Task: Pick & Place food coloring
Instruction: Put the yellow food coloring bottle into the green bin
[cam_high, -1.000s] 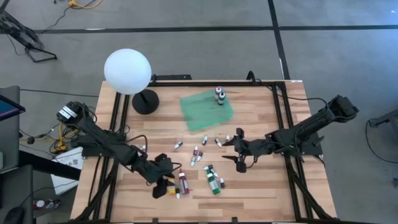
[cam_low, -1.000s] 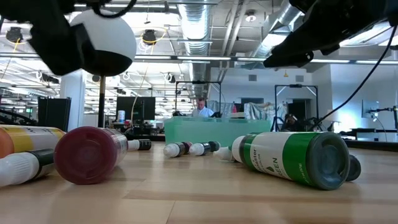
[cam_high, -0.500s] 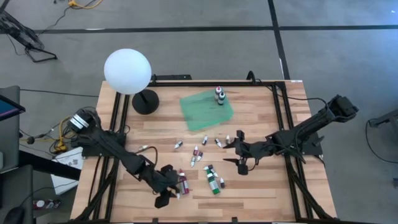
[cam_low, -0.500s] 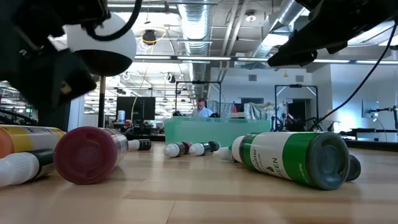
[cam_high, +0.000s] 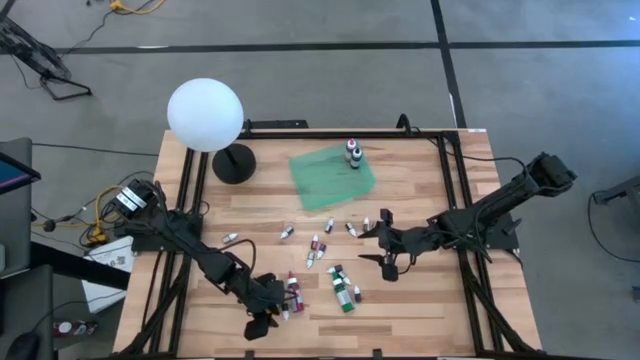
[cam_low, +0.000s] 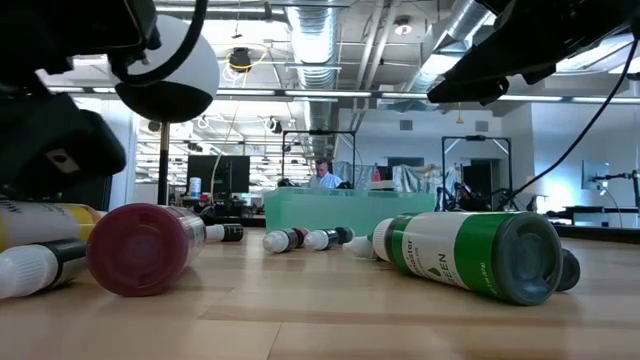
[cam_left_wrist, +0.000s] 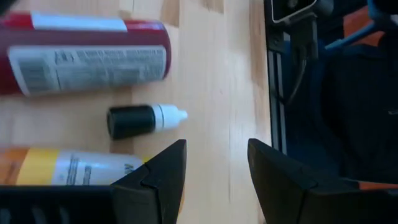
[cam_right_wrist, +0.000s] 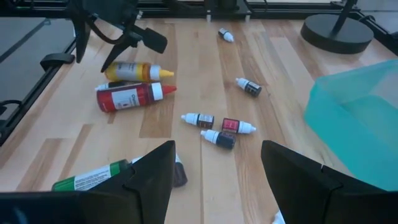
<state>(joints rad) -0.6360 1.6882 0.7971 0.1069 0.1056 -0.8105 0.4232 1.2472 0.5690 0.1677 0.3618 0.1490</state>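
Food coloring bottles lie on their sides on the wooden table. A red bottle (cam_left_wrist: 81, 53), a small dark white-tipped dropper (cam_left_wrist: 146, 118) and a yellow bottle (cam_left_wrist: 68, 168) lie by the near edge. My left gripper (cam_high: 262, 320) (cam_left_wrist: 217, 180) hovers open just near-side of them, its fingers pointing at bare wood by the table's edge. A green bottle (cam_high: 342, 290) (cam_low: 470, 250) and several droppers (cam_right_wrist: 219, 138) lie mid-table. My right gripper (cam_high: 386, 244) (cam_right_wrist: 217, 186) waits open, right of the droppers. Two dark bottles (cam_high: 352, 152) stand on the green tray (cam_high: 332, 176).
A lamp with a white globe (cam_high: 205, 115) stands on a black base (cam_high: 234, 163) at the far left. The table's black frame rails (cam_left_wrist: 280, 93) run along its edges. Bare wood lies near the right and near edges. A person (cam_low: 322, 175) shows far behind the table.
My left gripper has moved toward the table's near edge, past the red and yellow bottles, and now looms larger and lower in the low view. The bottles and my right arm have kept still.
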